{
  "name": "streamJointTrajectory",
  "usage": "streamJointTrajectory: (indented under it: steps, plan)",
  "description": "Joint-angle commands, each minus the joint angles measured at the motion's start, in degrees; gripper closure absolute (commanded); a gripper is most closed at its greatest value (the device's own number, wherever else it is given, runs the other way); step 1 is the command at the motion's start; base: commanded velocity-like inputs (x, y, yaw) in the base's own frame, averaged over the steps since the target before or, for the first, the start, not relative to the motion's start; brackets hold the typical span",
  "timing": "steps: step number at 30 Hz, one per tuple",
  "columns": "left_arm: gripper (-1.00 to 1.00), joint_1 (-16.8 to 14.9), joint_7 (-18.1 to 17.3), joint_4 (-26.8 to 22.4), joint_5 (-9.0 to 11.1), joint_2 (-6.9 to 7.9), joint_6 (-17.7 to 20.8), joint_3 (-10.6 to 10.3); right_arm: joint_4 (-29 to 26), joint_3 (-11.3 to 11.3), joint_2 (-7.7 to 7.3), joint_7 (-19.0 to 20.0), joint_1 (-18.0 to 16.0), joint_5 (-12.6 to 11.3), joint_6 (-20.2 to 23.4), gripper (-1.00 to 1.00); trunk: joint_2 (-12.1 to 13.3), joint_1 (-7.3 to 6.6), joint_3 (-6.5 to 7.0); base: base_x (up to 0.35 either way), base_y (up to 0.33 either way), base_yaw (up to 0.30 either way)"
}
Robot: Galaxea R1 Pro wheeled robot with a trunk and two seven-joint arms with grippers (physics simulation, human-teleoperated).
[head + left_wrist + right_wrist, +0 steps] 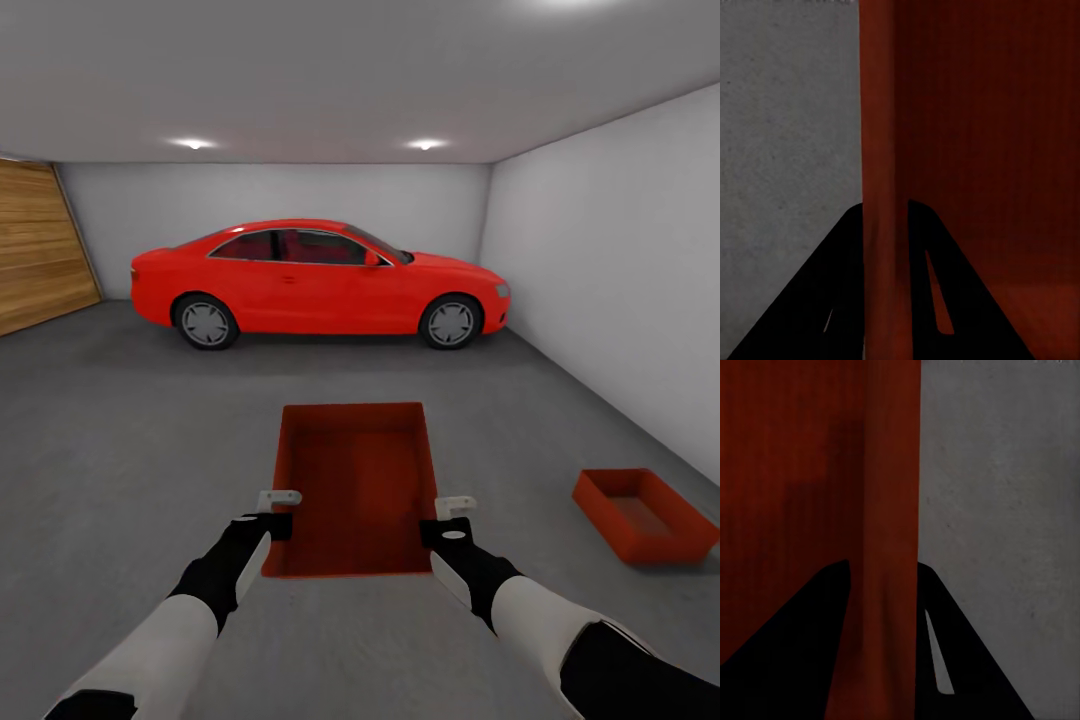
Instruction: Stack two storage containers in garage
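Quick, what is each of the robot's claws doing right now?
Left gripper: shut on the left wall of the held storage container.
Right gripper: shut on the same container's right wall.

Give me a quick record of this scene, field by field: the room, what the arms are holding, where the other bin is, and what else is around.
room: garage, grey concrete floor, pale walls, wooden door at the left
held bin: orange-red, open top, carried between both arms
left gripper: shut on the held bin's left wall
right gripper: shut on its right wall
other bin: on the floor, ahead to the right, near the wall
also there: red car parked across the far end
stacking: not yet done
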Motion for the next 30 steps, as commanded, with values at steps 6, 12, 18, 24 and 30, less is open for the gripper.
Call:
streamJointTrajectory:
  steps: [6,12,18,24,30]
  plan:
    - [1.0,0.0,0.66,0.07,0.81,-0.28,0.29,-0.35,-1.07,-1.11,0.02,-4.82,-0.09,1.3,0.49,1.0,-0.13,0.07,-0.14,0.322,0.0,0.0]
    - [1.0,0.01,0.66,0.07,0.81,-0.28,0.29,-0.35,-1.07,-1.11,0.02,-4.82,-0.09,1.3,0.49,1.0,-0.13,0.07,-0.14,0.322,0.0,0.0]
    - [1.0,0.02,0.66,0.07,0.81,-0.28,0.29,-0.35,-1.07,-1.11,0.02,-4.82,-0.09,1.3,0.49,1.0,-0.13,0.07,-0.14,0.322,0.0,0.0]
    - [1.0,0.02,0.66,0.07,0.81,-0.28,0.29,-0.35,-1.07,-1.11,0.05,-4.82,-0.09,1.3,0.49,1.0,-0.13,0.07,-0.14,0.322,0.0,0.0]
    - [1.0,0.02,0.67,0.07,0.81,-0.28,0.29,-0.35,-1.07,-1.11,0.02,-4.82,-0.09,1.3,0.49,1.0,-0.13,0.07,-0.14,0.322,0.0,0.0]
